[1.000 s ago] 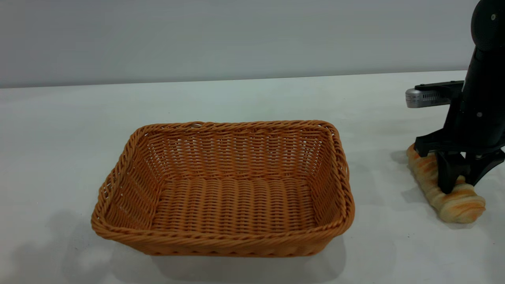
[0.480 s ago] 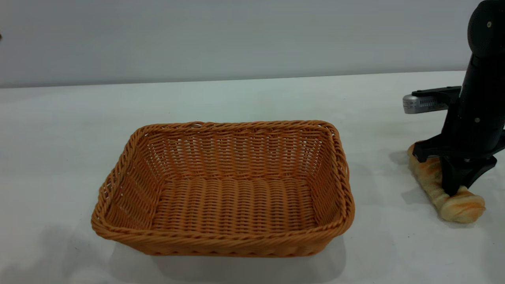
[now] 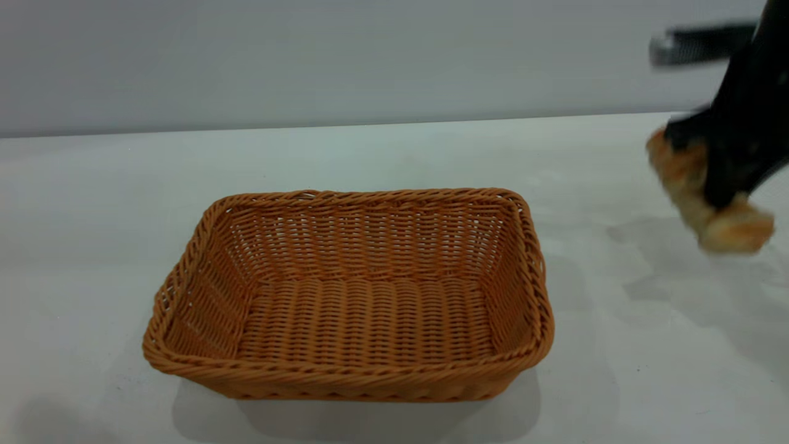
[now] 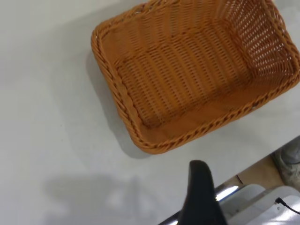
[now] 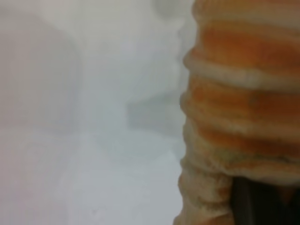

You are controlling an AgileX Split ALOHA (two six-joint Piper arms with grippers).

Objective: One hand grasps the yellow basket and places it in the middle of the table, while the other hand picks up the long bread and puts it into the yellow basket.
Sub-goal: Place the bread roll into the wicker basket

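A plain grey wall (image 3: 370,55) is backing the white table (image 3: 92,246); the right gripper (image 3: 721,185) is clamping the long bread (image 3: 733,228) aloft, beside the yellow basket (image 3: 351,382)

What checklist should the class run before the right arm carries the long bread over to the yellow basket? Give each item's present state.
1. Right gripper shut on the long bread: ok.
2. Bread clear of the table: ok.
3. Yellow basket empty, upright: ok.
4. Basket mid-table: ok.
5. Left gripper away from the basket: ok.
6. Grip firmness: cannot tell.
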